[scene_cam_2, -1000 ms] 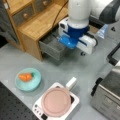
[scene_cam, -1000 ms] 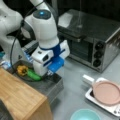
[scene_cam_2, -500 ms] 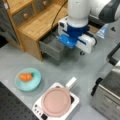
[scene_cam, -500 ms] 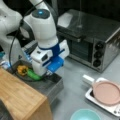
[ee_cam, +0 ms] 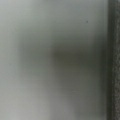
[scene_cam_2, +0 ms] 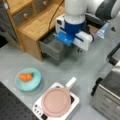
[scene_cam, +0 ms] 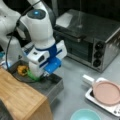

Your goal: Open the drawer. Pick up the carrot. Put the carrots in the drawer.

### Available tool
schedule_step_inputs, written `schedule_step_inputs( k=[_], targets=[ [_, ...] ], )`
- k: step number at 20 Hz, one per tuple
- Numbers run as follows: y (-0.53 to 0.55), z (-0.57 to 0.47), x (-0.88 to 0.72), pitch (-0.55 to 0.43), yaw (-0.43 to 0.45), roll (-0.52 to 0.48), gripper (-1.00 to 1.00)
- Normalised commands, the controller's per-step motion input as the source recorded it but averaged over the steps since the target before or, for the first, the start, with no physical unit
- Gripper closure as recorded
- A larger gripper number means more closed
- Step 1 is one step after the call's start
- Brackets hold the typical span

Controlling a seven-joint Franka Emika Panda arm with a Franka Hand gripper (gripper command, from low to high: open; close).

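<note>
The drawer stands pulled out of the light wooden cabinet, a shallow dark grey tray with a grey front lip. My gripper hovers above its front edge, and the arm's white and blue hand hides the fingers in both front views. The wrist view shows only a blurred grey surface close up, with a dark edge at its right. The carrot, a stubby orange-red piece, lies in a teal bowl at a front view's lower left, well apart from the gripper.
A yellow-orange object with green beside it sits at the drawer's far side behind the hand. A white hot plate with a pink pan stands near the bowl. A toaster oven and the wooden cabinet flank the drawer.
</note>
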Motion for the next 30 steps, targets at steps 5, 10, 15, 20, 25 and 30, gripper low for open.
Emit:
schedule_step_inputs(
  k=[5,10,15,20,25,30],
  targets=[
    [0.05,0.15,-0.07,0.1,-0.006,0.058,-1.0],
    [0.11,0.31,0.03,0.154,-0.037,0.027,-1.0],
    [0.02,0.44,0.21,0.199,-0.039,-0.015,-1.0],
    [-0.08,0.29,0.4,0.202,-0.062,-0.009,-1.0],
    [-0.12,0.18,0.53,0.225,-0.12,-0.021,-1.0],
    [-0.01,0.22,0.63,0.243,-0.132,-0.047,-1.0]
  ],
)
